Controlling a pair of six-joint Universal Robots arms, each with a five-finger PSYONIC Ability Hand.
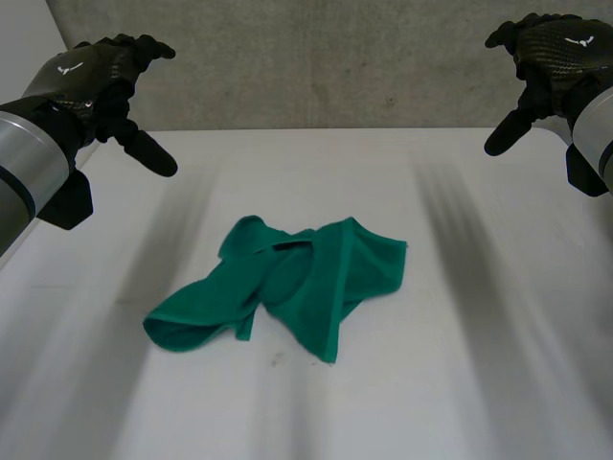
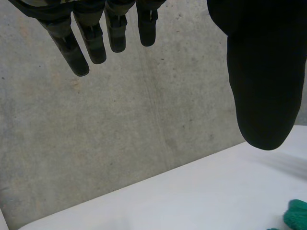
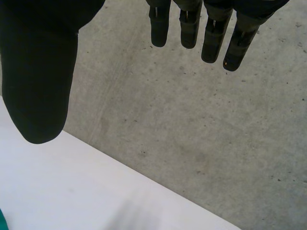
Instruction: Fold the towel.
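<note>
A green towel lies crumpled in a loose heap at the middle of the white table, its edges folded over one another. My left hand hangs high above the table's far left, open, fingers straight and thumb stretched out, well clear of the cloth. My right hand hangs just as high at the far right, also open and holding nothing. In the left wrist view a small bit of the towel shows far beyond the thumb. The right wrist view has straight fingers against the wall.
A grey concrete wall rises right behind the table's far edge. Bare white tabletop surrounds the towel on all sides.
</note>
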